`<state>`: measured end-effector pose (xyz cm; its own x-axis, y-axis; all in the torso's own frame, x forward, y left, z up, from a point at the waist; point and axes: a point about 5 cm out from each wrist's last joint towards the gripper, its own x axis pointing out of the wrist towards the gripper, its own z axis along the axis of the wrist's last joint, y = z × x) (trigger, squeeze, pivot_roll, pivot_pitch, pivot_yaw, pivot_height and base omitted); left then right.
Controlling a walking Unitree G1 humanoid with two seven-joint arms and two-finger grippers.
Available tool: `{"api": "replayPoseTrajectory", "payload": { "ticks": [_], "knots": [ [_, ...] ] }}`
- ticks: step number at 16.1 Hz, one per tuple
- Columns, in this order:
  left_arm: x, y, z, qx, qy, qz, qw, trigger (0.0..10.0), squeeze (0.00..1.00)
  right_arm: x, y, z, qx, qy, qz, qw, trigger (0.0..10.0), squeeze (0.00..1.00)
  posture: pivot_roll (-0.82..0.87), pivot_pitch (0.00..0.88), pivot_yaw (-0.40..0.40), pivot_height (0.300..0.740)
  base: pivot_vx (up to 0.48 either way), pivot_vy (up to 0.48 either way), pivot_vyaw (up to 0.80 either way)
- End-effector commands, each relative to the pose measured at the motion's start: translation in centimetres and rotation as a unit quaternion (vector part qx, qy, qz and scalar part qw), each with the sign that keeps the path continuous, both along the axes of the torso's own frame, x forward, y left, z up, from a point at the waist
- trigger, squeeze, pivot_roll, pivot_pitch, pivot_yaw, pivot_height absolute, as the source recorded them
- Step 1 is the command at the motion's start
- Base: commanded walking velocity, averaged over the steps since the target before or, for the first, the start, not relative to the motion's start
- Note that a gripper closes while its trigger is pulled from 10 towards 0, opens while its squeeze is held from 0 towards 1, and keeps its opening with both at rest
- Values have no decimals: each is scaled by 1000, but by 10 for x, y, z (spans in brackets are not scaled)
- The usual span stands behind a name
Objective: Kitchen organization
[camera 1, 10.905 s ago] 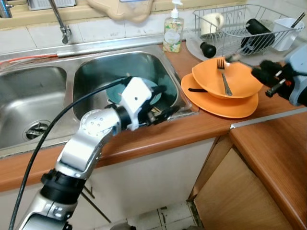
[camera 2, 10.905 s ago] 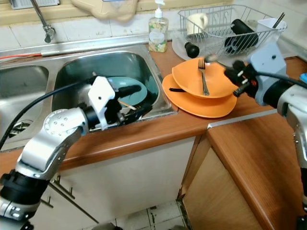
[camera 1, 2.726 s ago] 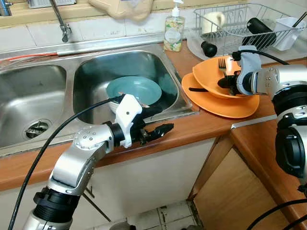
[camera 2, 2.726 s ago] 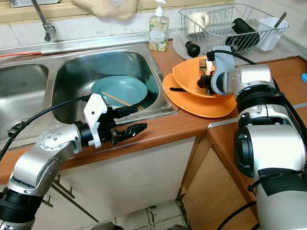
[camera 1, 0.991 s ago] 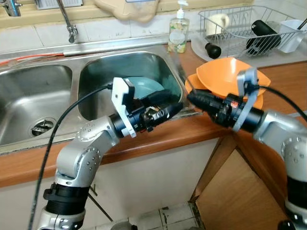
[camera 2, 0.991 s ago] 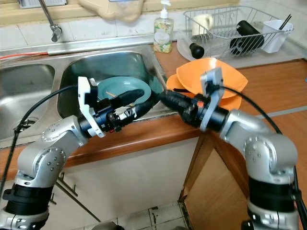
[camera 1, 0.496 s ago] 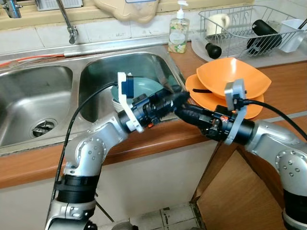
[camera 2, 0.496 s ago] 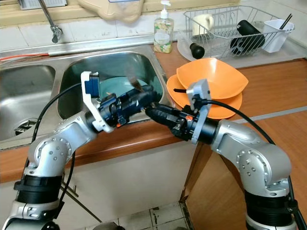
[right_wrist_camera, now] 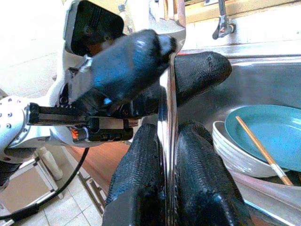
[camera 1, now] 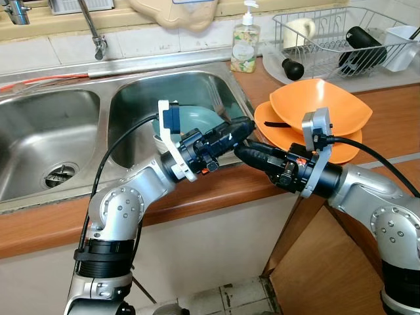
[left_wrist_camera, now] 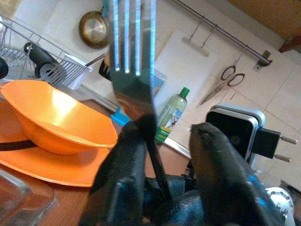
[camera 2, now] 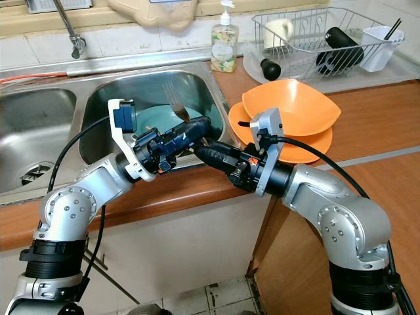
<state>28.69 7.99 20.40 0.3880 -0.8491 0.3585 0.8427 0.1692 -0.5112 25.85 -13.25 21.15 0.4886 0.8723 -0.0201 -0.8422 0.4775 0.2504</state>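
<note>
Since half a second ago, left claw [camera 2: 197, 128] edges onto the fork [camera 2: 176, 105], fingers apart around its handle; right claw [camera 2: 205, 153] stays clamped on the handle just below.

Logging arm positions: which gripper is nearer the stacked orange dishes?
Right. The right gripper sits at the sink's front corner beside the orange dishes; the left gripper, meeting it at the fork, reaches from the sink side.
</note>
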Motion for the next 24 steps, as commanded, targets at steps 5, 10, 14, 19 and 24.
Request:
{"api": "replayPoseTrajectory", "payload": {
  "ticks": [5,10,14,19,24],
  "knots": [
    [1,2,-2,4,7,7,1000,0,0,3,3,9,-5,-21,-11,1000,0,0,-109,0,104,740,0,0,0],
    [3,1,-2,5,10,13,1000,0,0,5,2,11,-9,-26,-18,999,0,0,-111,0,106,740,0,0,0],
    [4,1,-2,6,10,20,1000,0,0,6,2,11,-15,-28,-21,999,0,0,-111,0,107,740,0,0,0],
    [9,4,-1,5,12,43,999,0,0,12,1,12,-30,-36,-52,998,10000,59,-111,0,108,740,0,0,0],
    [39,22,-1,25,33,153,987,0,0,24,-4,14,-41,-54,-107,992,10000,0,-116,0,107,740,0,0,0]
  ]
}}
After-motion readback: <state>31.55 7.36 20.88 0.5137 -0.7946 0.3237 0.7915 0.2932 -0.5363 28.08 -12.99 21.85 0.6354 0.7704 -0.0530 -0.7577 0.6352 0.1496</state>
